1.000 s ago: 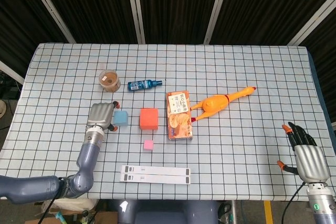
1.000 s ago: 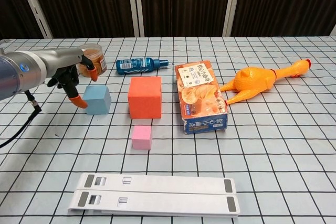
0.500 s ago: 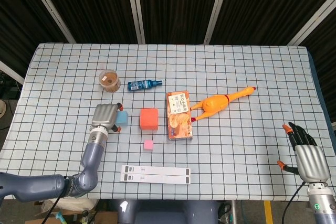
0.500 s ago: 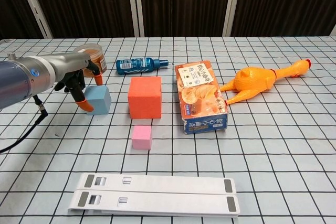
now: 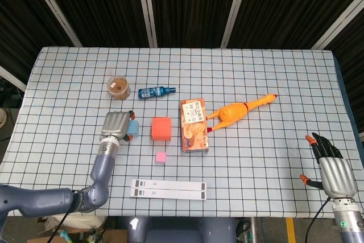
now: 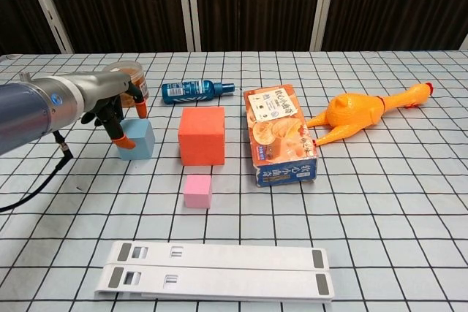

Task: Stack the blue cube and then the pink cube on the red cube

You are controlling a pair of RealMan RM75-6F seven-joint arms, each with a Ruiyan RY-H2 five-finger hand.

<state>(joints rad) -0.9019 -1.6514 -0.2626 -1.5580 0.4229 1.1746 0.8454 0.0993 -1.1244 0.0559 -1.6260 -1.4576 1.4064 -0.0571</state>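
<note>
Chest view: left robot hand (image 6: 117, 111) is positioned at the blue cube (image 6: 138, 139), fingers curled down over its left and top edges; whether the cube is gripped cannot be determined. The blue cube rests on the surface (image 6: 395, 202), just left of the red cube (image 6: 202, 135). The pink cube (image 6: 197, 191) lies directly in front of the red cube. Right robot hand (image 5: 331, 169) hovers at the surface's right edge, fingers extended, holding nothing.

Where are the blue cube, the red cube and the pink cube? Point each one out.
blue cube (image 6: 139, 140), chest view, on its front face.
red cube (image 6: 202, 135), chest view, on its front face.
pink cube (image 6: 197, 190), chest view, on its top.
</note>
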